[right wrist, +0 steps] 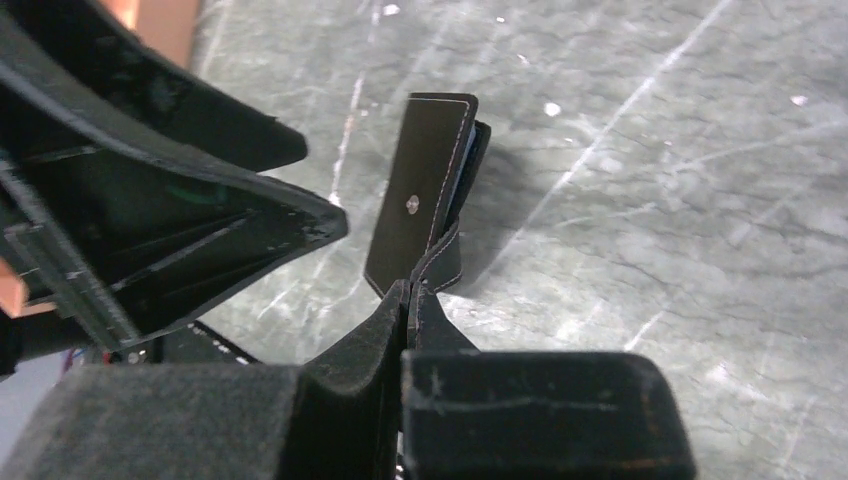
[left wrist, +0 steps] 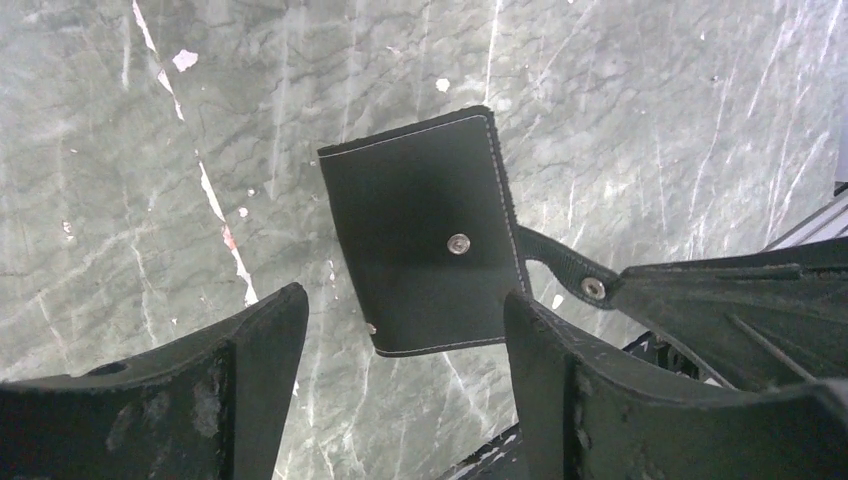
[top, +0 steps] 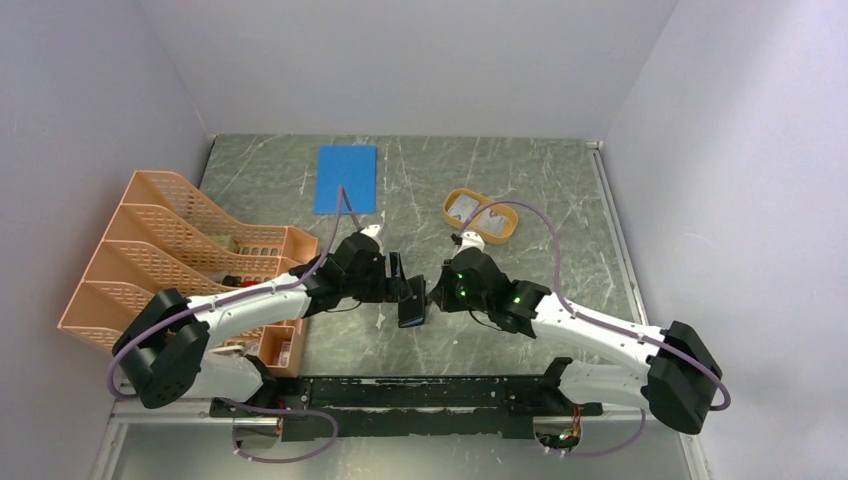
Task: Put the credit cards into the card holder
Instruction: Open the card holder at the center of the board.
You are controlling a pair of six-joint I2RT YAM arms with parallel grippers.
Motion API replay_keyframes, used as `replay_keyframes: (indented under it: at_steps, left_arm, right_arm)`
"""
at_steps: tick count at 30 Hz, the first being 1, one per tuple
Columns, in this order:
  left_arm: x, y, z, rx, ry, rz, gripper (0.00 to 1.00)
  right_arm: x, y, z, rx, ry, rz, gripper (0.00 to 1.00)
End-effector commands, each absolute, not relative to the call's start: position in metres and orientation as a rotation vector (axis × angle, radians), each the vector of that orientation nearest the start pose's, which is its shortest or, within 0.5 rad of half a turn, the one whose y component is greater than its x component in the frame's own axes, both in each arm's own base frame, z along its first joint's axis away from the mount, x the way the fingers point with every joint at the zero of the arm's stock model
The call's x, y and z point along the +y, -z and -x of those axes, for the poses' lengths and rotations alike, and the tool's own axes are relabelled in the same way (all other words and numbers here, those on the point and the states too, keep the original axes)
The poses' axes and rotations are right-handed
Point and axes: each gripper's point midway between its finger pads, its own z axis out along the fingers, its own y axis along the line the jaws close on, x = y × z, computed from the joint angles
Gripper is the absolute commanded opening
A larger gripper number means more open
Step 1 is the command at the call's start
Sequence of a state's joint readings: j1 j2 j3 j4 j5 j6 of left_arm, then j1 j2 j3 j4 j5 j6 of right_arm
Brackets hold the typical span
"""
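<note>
The black card holder (top: pixel 411 312) stands on edge between the two grippers near the table's middle front. My right gripper (right wrist: pixel 408 292) is shut on its snap tab (left wrist: pixel 568 266). In the left wrist view the card holder (left wrist: pixel 420 225) shows its closed outer face with a metal snap. My left gripper (left wrist: pixel 405 300) is open, its fingers (left wrist: pixel 255 365) standing on either side of the holder's near edge without touching it. The pale credit cards (top: pixel 466 207) lie in the orange oval tray (top: pixel 508 235) behind the right arm. In the right wrist view the card holder (right wrist: pixel 418 190) stands upright.
An orange mesh file rack (top: pixel 170 250) fills the left side. A blue flat sheet (top: pixel 346 178) lies at the back centre. The left gripper's body (right wrist: pixel 180 210) is close on the left in the right wrist view. Grey walls enclose the table.
</note>
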State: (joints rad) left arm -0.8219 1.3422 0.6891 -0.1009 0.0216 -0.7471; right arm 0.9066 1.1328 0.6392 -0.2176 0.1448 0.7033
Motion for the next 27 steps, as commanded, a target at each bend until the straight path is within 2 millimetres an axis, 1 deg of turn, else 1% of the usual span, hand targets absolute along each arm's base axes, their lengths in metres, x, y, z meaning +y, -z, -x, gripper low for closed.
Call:
replay_keyframes:
  at_steps: [1, 3, 10, 16, 19, 23, 25, 27]
  left_arm:
    - [-0.292, -0.097, -0.220, 2.410, 0.858, -0.127, 0.76]
    - [-0.295, -0.096, -0.219, 2.414, 0.877, -0.134, 0.77]
    - [-0.303, -0.086, -0.221, 2.438, 0.890, -0.151, 0.76]
    - [-0.303, -0.081, -0.224, 2.453, 0.852, -0.158, 0.73]
    - [-0.304, -0.086, -0.227, 2.441, 0.854, -0.156, 0.75]
    - [-0.304, -0.098, -0.230, 2.407, 0.865, -0.147, 0.77]
    - [-0.304, -0.100, -0.231, 2.405, 0.859, -0.148, 0.77]
    - [-0.304, -0.097, -0.231, 2.417, 0.845, -0.157, 0.76]
  right_arm:
    - [0.272, -0.126, -0.198, 2.256, -0.804, 0.243, 0.00]
    - [0.273, -0.128, -0.198, 2.249, -0.814, 0.249, 0.00]
    - [0.274, -0.125, -0.193, 2.256, -0.837, 0.264, 0.00]
    - [0.277, -0.131, -0.191, 2.238, -0.862, 0.289, 0.00]
    - [0.278, -0.136, -0.191, 2.221, -0.879, 0.299, 0.00]
    - [0.279, -0.140, -0.191, 2.208, -0.884, 0.302, 0.00]
    - [0.279, -0.139, -0.191, 2.214, -0.878, 0.307, 0.00]
    - [0.279, -0.138, -0.191, 2.216, -0.878, 0.305, 0.00]
